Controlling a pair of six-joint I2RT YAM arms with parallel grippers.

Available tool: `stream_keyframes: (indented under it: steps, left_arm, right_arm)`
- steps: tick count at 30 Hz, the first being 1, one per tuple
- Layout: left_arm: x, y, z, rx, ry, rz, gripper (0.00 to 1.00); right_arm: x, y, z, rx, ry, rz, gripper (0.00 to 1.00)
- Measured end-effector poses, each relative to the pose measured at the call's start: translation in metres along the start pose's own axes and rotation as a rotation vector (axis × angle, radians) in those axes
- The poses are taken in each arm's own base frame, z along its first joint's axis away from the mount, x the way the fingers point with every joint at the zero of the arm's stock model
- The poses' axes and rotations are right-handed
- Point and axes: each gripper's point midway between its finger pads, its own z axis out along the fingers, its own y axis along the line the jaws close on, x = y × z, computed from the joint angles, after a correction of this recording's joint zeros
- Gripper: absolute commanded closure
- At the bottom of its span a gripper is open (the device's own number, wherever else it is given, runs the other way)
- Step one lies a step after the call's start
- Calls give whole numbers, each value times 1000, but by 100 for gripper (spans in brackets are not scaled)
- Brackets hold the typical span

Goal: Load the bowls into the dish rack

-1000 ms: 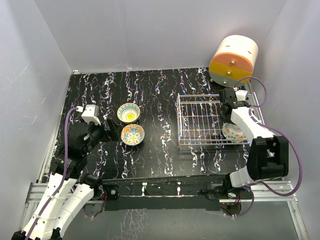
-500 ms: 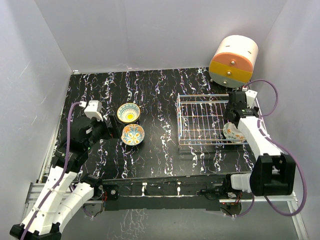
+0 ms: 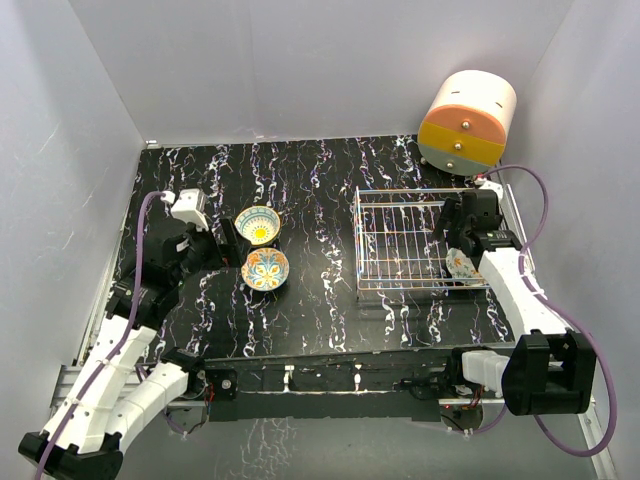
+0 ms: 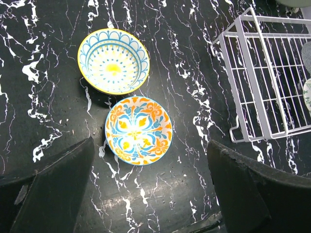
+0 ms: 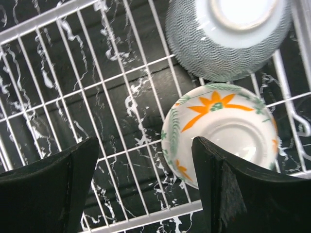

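Observation:
Two painted bowls sit upright on the black marbled table left of centre: a yellow-and-blue bowl [image 3: 258, 225] [image 4: 113, 68] and, just nearer, an orange-and-blue bowl [image 3: 265, 268] [image 4: 139, 130]. My left gripper [image 3: 228, 240] [image 4: 150, 194] is open and empty, beside them on their left. The wire dish rack [image 3: 405, 240] [image 5: 112, 97] holds two upturned bowls at its right end: a speckled grey bowl [image 5: 228, 39] and a white bowl with orange flowers [image 3: 465, 265] [image 5: 223, 136]. My right gripper [image 3: 455, 230] [image 5: 146, 189] is open and empty above the rack, its right finger over the white bowl's rim.
A round cream, orange and yellow drawer unit [image 3: 467, 120] stands at the back right, behind the rack. Grey walls close in the table on three sides. The rack's left corner [image 4: 233, 43] shows at the right of the left wrist view.
My left arm has moved a little farther back, beside the two bowls. My right arm has shifted over the rack's right end. No bowl has moved.

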Motion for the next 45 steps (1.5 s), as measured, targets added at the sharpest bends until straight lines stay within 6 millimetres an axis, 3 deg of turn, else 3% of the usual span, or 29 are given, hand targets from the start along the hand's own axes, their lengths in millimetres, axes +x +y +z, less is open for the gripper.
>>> stream_keyframes:
  steps: [9, 13, 20, 33, 45]
  left_arm:
    - [-1, 1, 2, -17, 0, -26, 3]
    - [1, 3, 2, -25, 4, -25, 3]
    - [5, 9, -6, -45, -2, -25, 3]
    - [7, 11, -6, -56, 4, -22, 3]
    - [8, 14, -7, -66, 6, -12, 3]
  right_arm:
    - [15, 28, 2, -173, 54, -24, 19]
    - [23, 34, 13, -195, 94, -25, 19]
    - [44, 26, 28, -145, 168, -23, 19]
    - [37, -1, 34, 13, 118, -18, 18]
    - [34, -10, 43, 77, 99, -16, 14]
